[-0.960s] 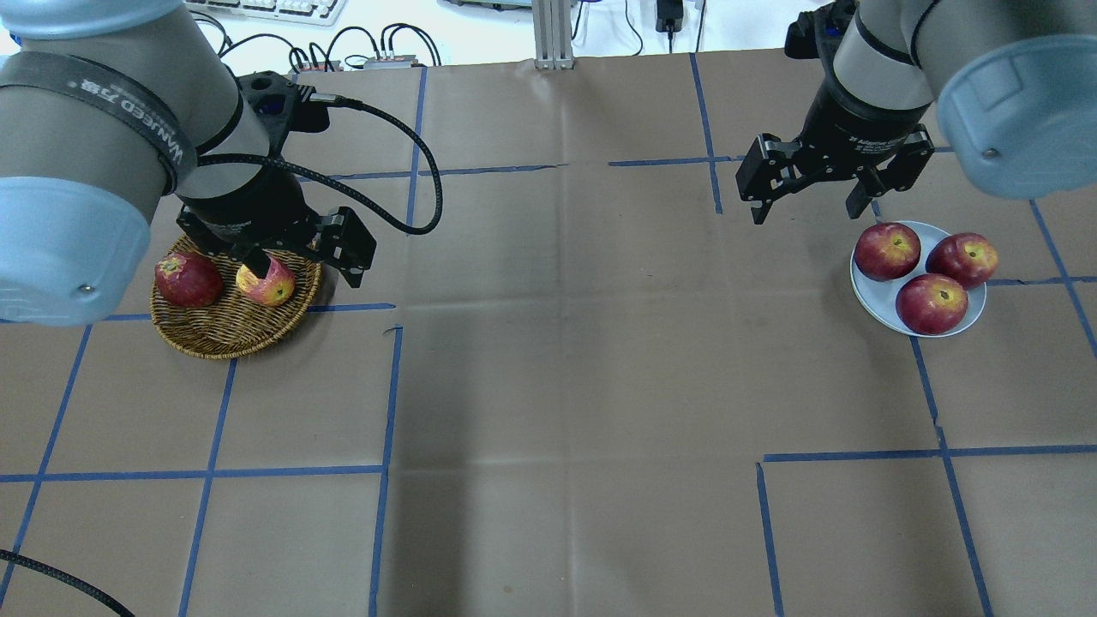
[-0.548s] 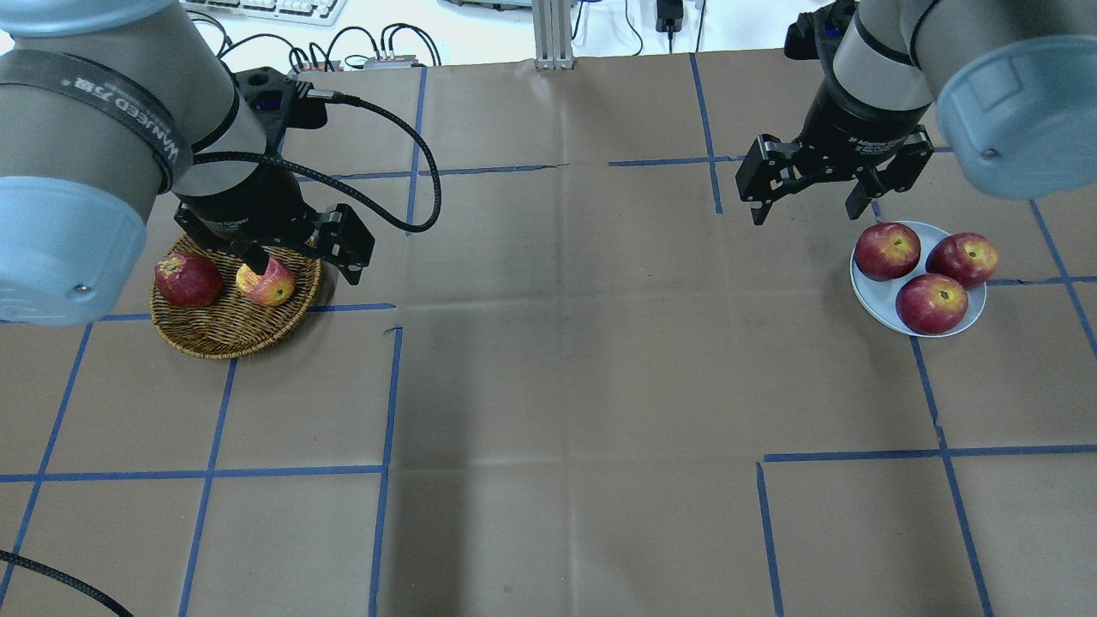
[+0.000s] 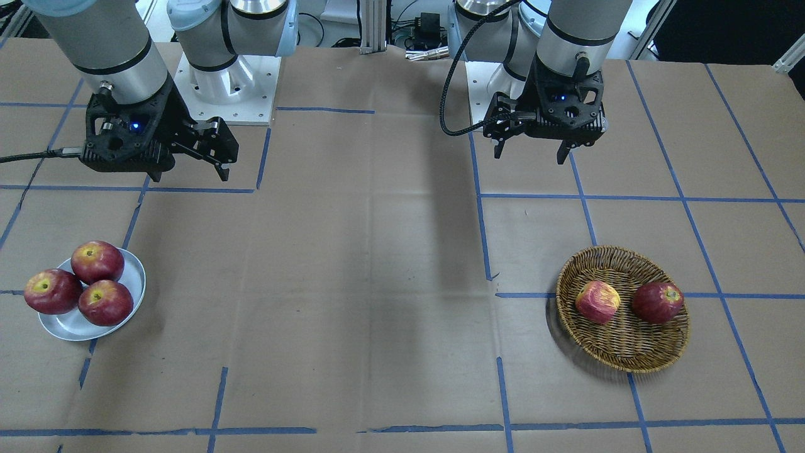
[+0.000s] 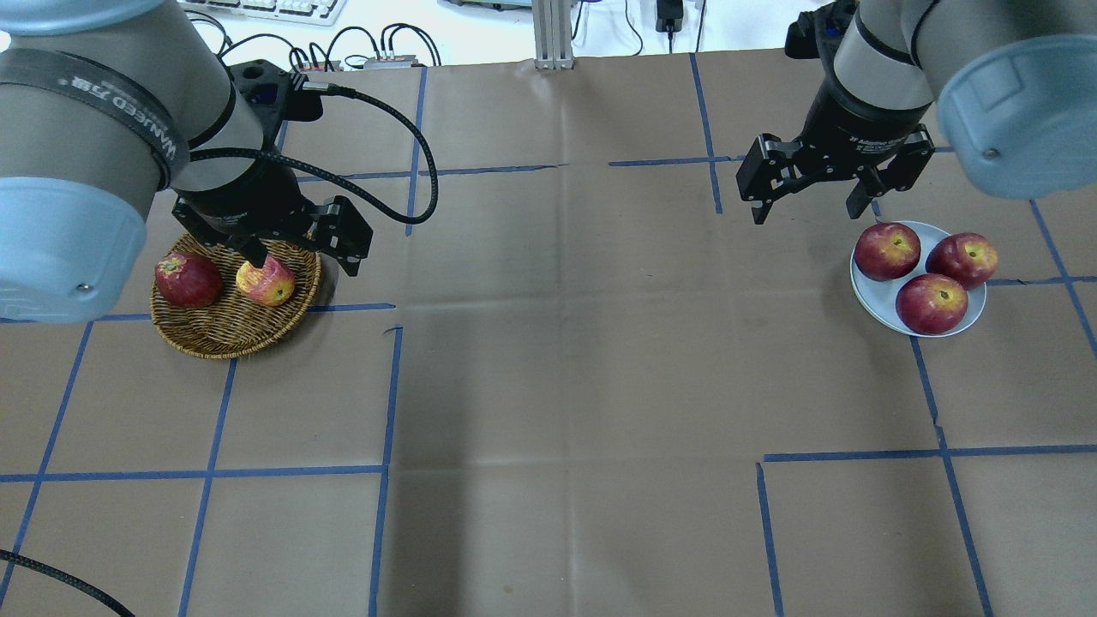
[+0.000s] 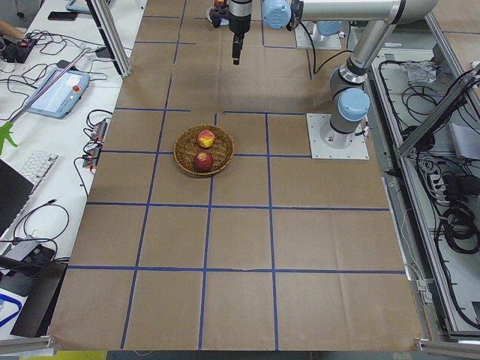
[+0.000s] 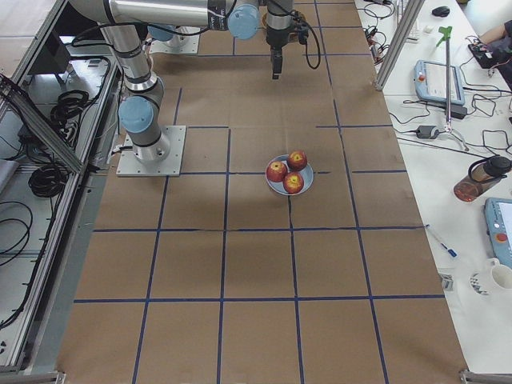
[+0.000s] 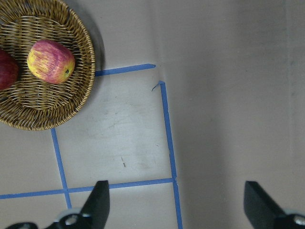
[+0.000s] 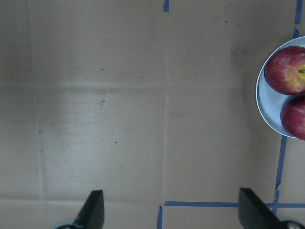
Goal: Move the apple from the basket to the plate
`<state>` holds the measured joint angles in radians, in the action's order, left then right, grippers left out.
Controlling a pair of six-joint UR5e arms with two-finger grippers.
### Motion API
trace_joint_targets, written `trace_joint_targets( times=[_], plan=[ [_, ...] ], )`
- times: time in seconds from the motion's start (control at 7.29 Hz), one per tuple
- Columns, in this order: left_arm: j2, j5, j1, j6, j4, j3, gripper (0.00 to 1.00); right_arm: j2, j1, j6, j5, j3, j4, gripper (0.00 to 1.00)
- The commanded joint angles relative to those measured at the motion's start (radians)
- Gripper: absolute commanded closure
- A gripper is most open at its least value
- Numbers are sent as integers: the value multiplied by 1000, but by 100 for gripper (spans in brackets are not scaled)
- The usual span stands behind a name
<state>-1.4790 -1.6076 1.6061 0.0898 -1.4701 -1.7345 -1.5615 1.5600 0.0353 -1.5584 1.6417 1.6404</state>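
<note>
The pale pinkish-red and yellow apple (image 4: 266, 281) lies in the wicker basket (image 4: 231, 343) at the table's left, next to a dark red apple (image 4: 187, 279). It also shows in the front view (image 3: 597, 301) and the left wrist view (image 7: 50, 61). My left gripper (image 4: 304, 260) is open and empty, held well above the basket's far right edge. The white plate (image 4: 874, 304) at the right holds three dark red apples. My right gripper (image 4: 806, 214) is open and empty, raised beside the plate's far left side.
The table is brown paper with blue tape grid lines. A black cable (image 4: 411, 163) loops from the left wrist. Keyboards, cables and a metal post (image 4: 553, 34) lie beyond the far edge.
My left gripper has drifted slightly away from the basket toward the table's far side, still open. The right arm and the apples have not moved.
</note>
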Motion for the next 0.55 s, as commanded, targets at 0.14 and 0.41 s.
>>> trace_joint_targets(
  times=[0.14,0.41],
  plan=[
    [5,-9,0,15,17,-11,0,1,0,0,0,1,-2,0],
    [11,-8,-2,18,17,-23,0,1,0,0,0,1,-2,0]
  ],
)
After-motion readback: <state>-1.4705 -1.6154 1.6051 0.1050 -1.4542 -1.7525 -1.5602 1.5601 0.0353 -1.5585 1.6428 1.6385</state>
